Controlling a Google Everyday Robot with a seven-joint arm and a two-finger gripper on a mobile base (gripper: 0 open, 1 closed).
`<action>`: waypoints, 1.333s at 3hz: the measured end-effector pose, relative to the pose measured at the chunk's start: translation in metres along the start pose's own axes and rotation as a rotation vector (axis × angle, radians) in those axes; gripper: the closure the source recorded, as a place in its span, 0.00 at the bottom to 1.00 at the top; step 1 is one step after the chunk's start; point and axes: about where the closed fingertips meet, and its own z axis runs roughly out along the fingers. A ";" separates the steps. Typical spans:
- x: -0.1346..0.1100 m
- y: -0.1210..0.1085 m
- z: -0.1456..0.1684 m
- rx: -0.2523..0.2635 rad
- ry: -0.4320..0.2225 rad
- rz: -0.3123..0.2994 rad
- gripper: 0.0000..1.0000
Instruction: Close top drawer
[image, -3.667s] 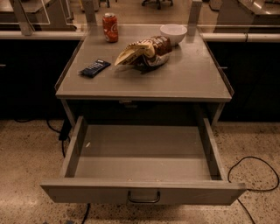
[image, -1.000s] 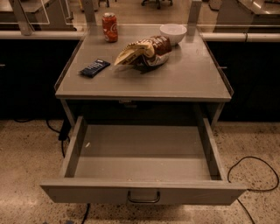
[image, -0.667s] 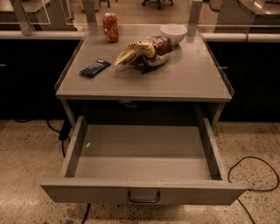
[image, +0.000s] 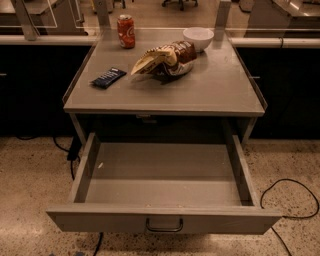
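Observation:
The top drawer (image: 165, 220) is a wide grey metal drawer, pulled far out toward the camera from under the grey table (image: 210, 95). It is empty inside. Its flat front faces me at the bottom of the view, with a small dark wire handle (image: 164, 226) at its centre. No gripper or arm shows in the camera view.
On the tabletop are a red soda can (image: 126, 31), a white bowl (image: 198, 38), a chip bag (image: 164, 59) and a dark blue snack bar (image: 108, 77). Black cables (image: 292, 200) lie on the speckled floor at the right and left of the drawer.

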 end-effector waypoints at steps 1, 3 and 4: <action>-0.016 0.026 0.015 -0.056 -0.009 -0.036 0.00; -0.031 0.048 0.040 -0.121 -0.014 -0.068 0.00; -0.035 0.062 0.050 -0.145 -0.015 -0.087 0.00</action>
